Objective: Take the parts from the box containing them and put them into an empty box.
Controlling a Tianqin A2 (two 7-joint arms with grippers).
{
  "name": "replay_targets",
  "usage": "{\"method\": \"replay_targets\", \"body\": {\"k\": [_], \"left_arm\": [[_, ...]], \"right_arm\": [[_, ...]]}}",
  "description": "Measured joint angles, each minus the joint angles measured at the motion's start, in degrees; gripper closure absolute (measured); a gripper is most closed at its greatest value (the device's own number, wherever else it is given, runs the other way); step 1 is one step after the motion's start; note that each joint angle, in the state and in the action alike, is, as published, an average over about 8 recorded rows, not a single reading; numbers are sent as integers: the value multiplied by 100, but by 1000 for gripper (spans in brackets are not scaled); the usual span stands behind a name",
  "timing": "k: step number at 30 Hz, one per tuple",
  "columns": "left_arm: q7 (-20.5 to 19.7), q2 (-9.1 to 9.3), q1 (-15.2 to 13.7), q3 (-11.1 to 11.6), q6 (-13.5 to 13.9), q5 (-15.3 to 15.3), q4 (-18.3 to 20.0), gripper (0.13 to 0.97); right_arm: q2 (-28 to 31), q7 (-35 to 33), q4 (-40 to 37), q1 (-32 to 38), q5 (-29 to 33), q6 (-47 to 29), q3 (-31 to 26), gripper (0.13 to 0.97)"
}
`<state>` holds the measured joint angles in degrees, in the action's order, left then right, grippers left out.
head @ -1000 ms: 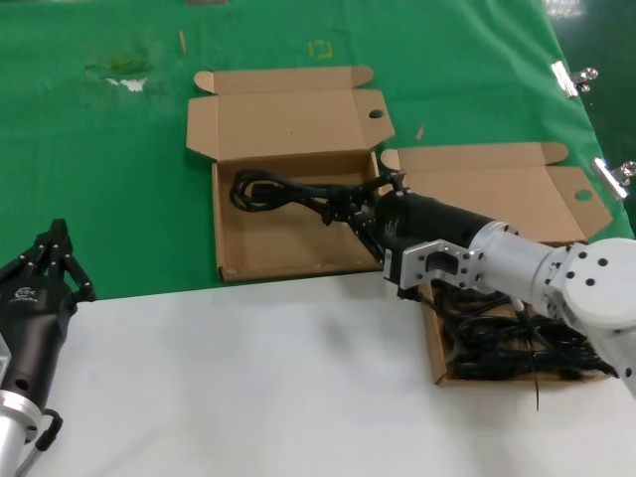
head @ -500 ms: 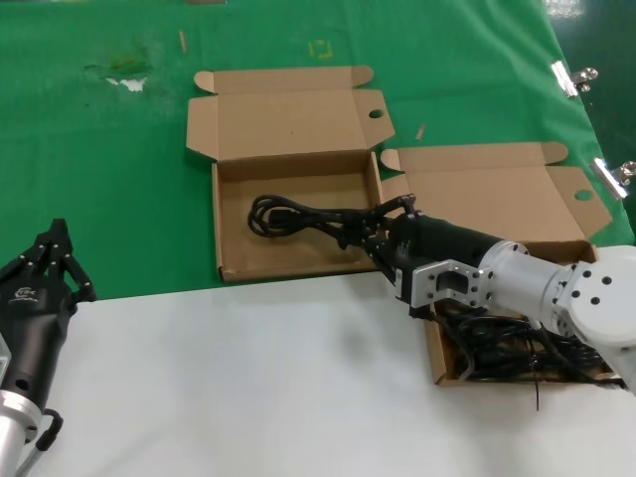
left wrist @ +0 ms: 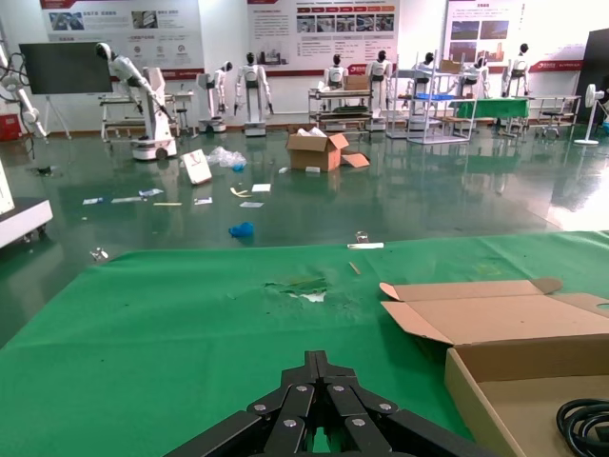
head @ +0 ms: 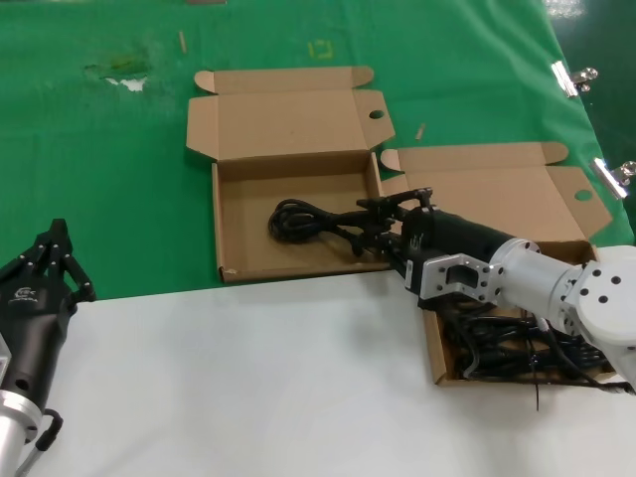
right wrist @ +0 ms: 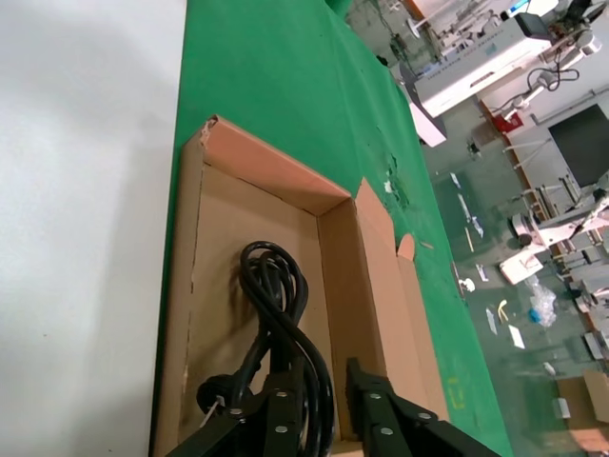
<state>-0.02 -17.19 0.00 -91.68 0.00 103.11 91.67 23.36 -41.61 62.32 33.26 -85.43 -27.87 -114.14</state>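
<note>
While the left gripper [head: 55,248] waits with its fingers closed together over the green cloth, just past the left end of the white table's far edge, the receiving box [head: 231,234] on the green cloth [head: 99,149] holds one coiled power cord [head: 298,219] lying on its floor. At the box's right wall the right gripper [head: 383,221] sits low, fingers slightly parted around the cord's end; whether it actually grips, I cannot tell. Best to let go fully and lift straight up so nothing drags out, then swing right to the full box [head: 433,348], where more cords [head: 517,348] lie tangled.

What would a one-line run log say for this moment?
right gripper: open over power cord | cord: lying in left box | right box: holds more cords | left gripper: shut, parked
</note>
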Motion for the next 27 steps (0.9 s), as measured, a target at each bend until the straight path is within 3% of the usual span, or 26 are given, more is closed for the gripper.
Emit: {"method": "replay_targets", "body": {"k": [4, 12, 16, 27], "left_arm": [[0, 0, 0, 0, 0, 0, 0, 957], [0, 0, 0, 0, 0, 0, 0, 957], [0, 0, 0, 0, 0, 0, 0, 957], [0, 0, 0, 0, 0, 0, 0, 957]], "right_arm": [[5, 4, 10, 0, -22, 18, 25, 858], [27, 65, 57, -12, -24, 45, 45, 728], [55, 219, 148, -36, 6, 55, 48, 728], [412, 1576, 974, -291, 429, 145, 195, 484]]}}
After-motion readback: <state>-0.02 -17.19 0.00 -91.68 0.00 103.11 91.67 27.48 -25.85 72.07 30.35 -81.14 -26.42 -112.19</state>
